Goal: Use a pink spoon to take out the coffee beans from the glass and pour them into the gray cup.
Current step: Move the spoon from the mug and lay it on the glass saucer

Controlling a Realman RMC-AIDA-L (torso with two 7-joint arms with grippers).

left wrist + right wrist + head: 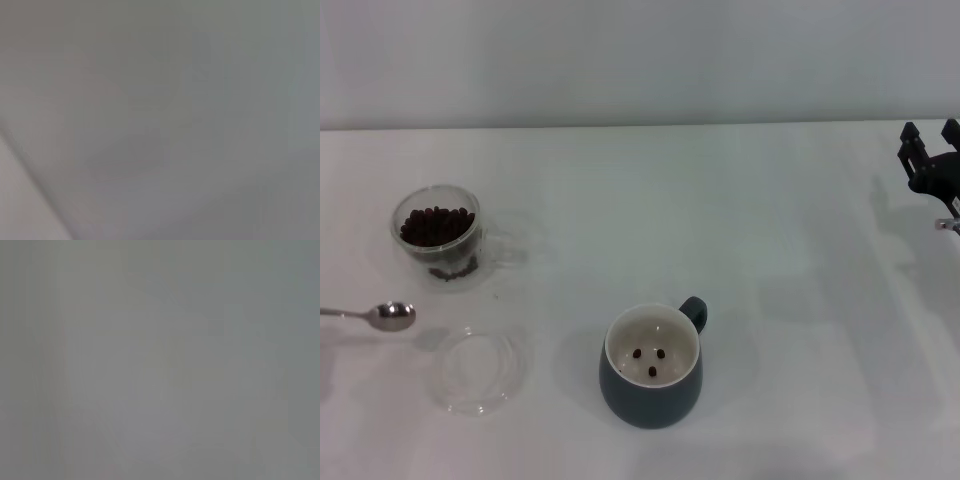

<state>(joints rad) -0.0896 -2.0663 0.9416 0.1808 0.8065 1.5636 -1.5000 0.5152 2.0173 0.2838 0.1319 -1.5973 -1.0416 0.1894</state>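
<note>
The white table (pixel 780 300) runs back to a straight far edge under a pale wall; its right half is bare between the gray cup (pixel 651 385) and the right gripper (pixel 932 160), which sits at the far right border of the head view, well apart from every object. That gripper shows 2 dark prongs standing apart with a gap between them, holding nothing. The left gripper is outside the head view, so whether it is spread or pressed together cannot be told; both wrist views show only a blurred gray surface.

Count: 1 glass (pixel 438 236), 1 gray cup, 1 pink spoon (pixel 380 316), 1 flat clear saucer (pixel 477 371); 3 coffee beans (pixel 651 360) lie on the cup's cream floor, and a heap too many to count fills the glass.

The glass stands far left, clear and double-walled, its dark beans piled near the rim; its handle is hard to make out. The spoon is just nearer than the glass, at the left border; only its shiny metal bowl and thin neck show, the bowl looks empty, and the handle runs out of view. The saucer lies near the spoon's bowl, apart from it. The cup stands upright near the front centre, dark blue-gray, loop handle turned to the far right.
</note>
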